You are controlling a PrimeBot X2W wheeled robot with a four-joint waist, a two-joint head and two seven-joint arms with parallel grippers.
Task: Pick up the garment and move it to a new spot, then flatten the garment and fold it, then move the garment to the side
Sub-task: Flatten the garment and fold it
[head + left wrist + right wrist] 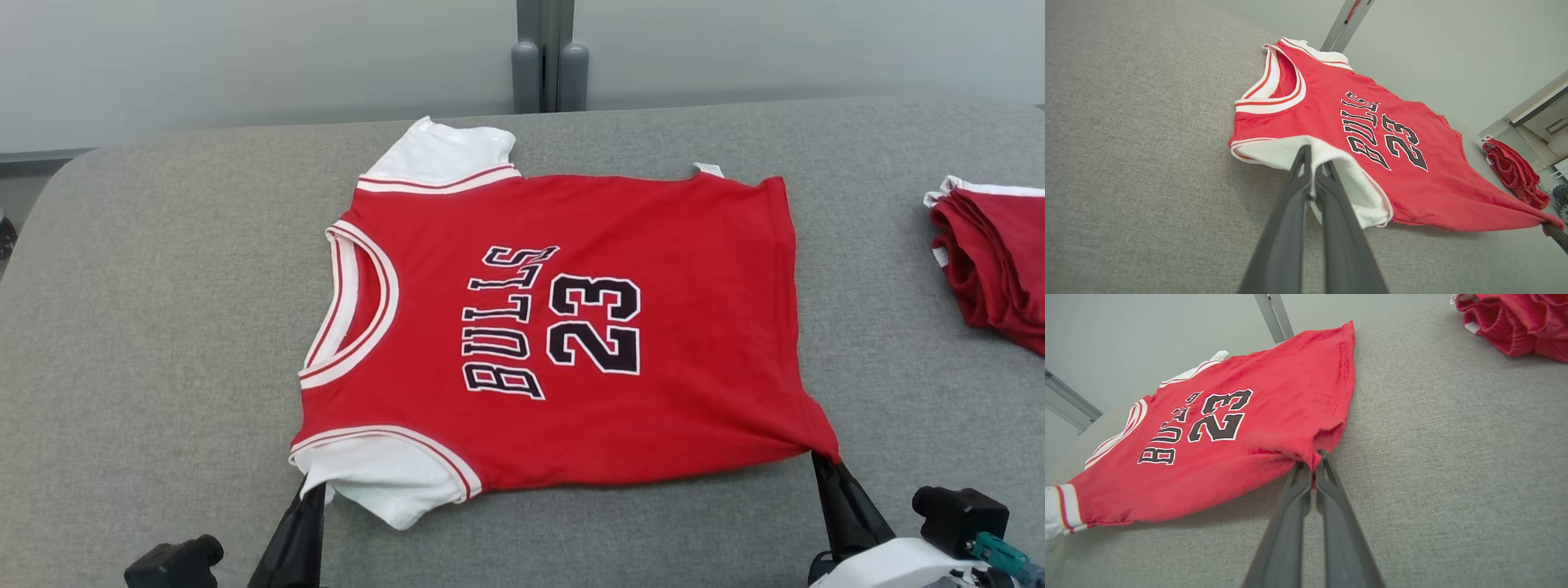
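The garment [571, 327] is a red jersey with white sleeves and black "BULLS 23" lettering, spread front-up on the grey table [147, 343], neck to the left. My left gripper [309, 488] is shut on the near white sleeve [1290, 153], pinched between its dark fingers [1312, 171]. At the lower right, my right gripper [820, 459] is shut on the near hem corner [1312, 457] of the red cloth, which is pulled to a point there. The jersey's near edge lifts a little off the table between the two grips.
A pile of folded red garments [992, 253] lies at the table's right edge. A grey post [545, 65] stands behind the table's far edge. Bare grey table surface stretches to the left of the jersey and along the front.
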